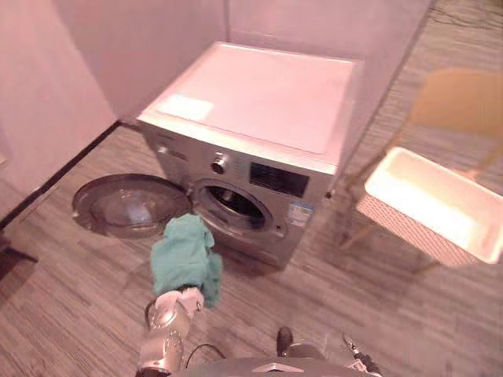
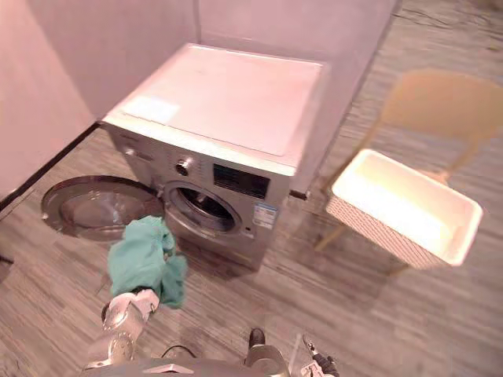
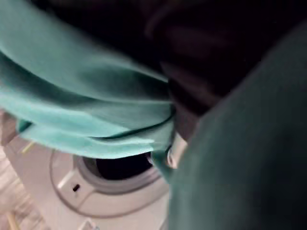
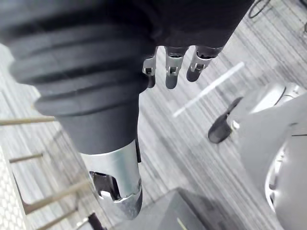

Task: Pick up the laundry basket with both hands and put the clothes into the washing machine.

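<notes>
Head views first: the washing machine (image 1: 259, 102) stands ahead of me, and its round door (image 1: 130, 206) is swung wide open to the left, low over the floor (image 1: 71, 314). My left hand (image 1: 178, 301) is up in front of the machine. A teal cloth (image 1: 186, 259) is bunched on it, off the floor, just before the dark drum opening (image 1: 232, 206) and a little to its left. None of the cloth is inside the drum. Off to my right, well apart from the machine, the white laundry basket (image 2: 369, 228) sits on a wooden chair (image 2: 448, 102), and its inside looks bare.

Left wrist view: the teal cloth (image 3: 86, 96) drapes right across my hand in thick folds. The drum opening (image 3: 122, 167) shows past its lower edge, close by. The cloth buries most of the hand, which is clenched on it.

Right wrist view: my right hand (image 4: 170, 64) hangs over the grey plank floor (image 4: 192, 139). The fingers are relaxed and slack, the thumb (image 4: 117, 187) stands apart, and nothing is in them. It touches neither the basket nor the cloth.
</notes>
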